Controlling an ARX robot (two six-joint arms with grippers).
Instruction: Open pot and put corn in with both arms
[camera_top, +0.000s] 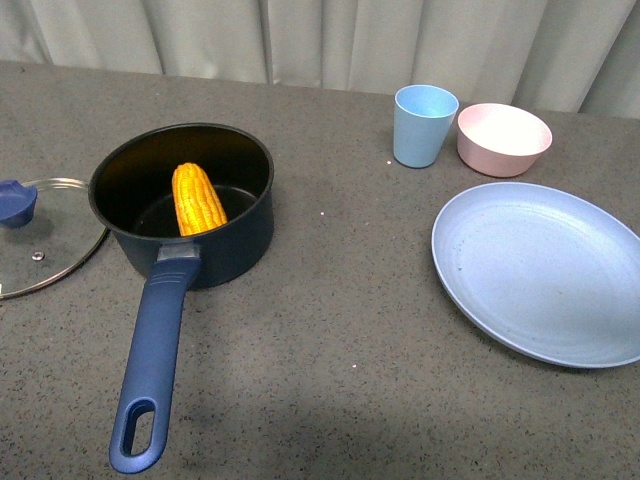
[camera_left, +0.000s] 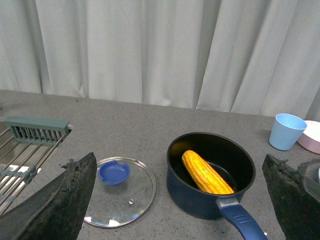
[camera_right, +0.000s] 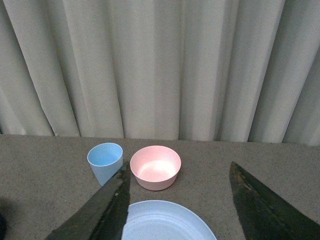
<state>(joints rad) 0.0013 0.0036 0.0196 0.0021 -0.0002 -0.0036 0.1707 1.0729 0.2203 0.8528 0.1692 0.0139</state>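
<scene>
Grippers come first: the left gripper (camera_left: 175, 200) hangs above the bench with its jaws spread wide and nothing between them, and the right gripper (camera_right: 177, 210) is likewise parted and empty. Neither arm shows in the front view.

Below the left gripper sits the pot (camera_top: 190, 205), toward the left side of the bench, uncovered. The corn (camera_top: 198, 199) lies inside it, leaning with one end up against the inner wall opposite the handle (camera_top: 155, 370), which points toward the near edge. The lid (camera_top: 45, 235) lies flat on the bench just beside the pot, at the left edge, knob (camera_top: 17, 201) up.

Below the right gripper, toward the far right, stand a cup (camera_right: 105, 162) and a bowl (camera_right: 155, 167) side by side, with a plate (camera_top: 545, 270) nearer the right edge. Off past the lid the left wrist view shows a rack (camera_left: 30, 140).

Judged from this, the task looks done.

If the corn needed shifting, it looks light and stiff, with a bumpy surface that should hold well; gripping across its middle would suit. The lid looks fragile and its rim slick, so the knob is the place to take it. The pot is probably the heaviest item; the handle near the pot's body gives the steadiest hold.
</scene>
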